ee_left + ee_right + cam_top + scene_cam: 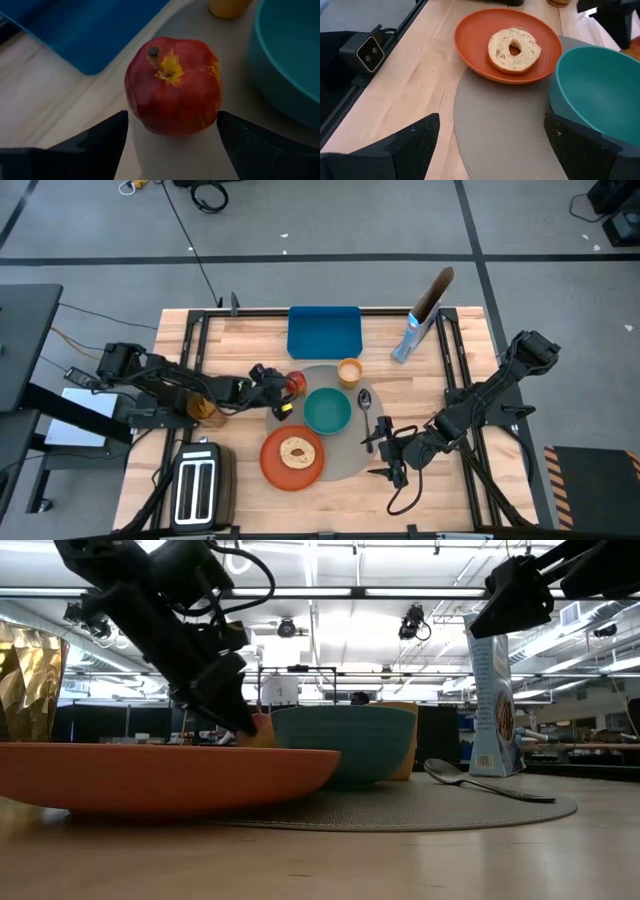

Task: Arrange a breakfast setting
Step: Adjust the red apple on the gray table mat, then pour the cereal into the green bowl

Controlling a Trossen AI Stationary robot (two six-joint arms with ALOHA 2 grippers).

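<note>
Light wooden table [250, 330] on grey floor – left gripper [282, 392] spread around the red apple [295, 383], right gripper [385, 452] spread, empty.

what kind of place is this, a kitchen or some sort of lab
Most likely a robotics lab or workshop, not a kitchen: a wooden table on a taped grey floor, loose cables, and industrial ceiling lights beyond.

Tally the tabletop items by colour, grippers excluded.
Orange: 2, plate, cup
Blue: 2, tray, cereal box
Teal: 1, bowl
Red: 1, apple
Grey: 1, mat
Metal: 2, spoon, toaster
Tan: 1, bread
Brown: 1, container
Total: 11
</note>
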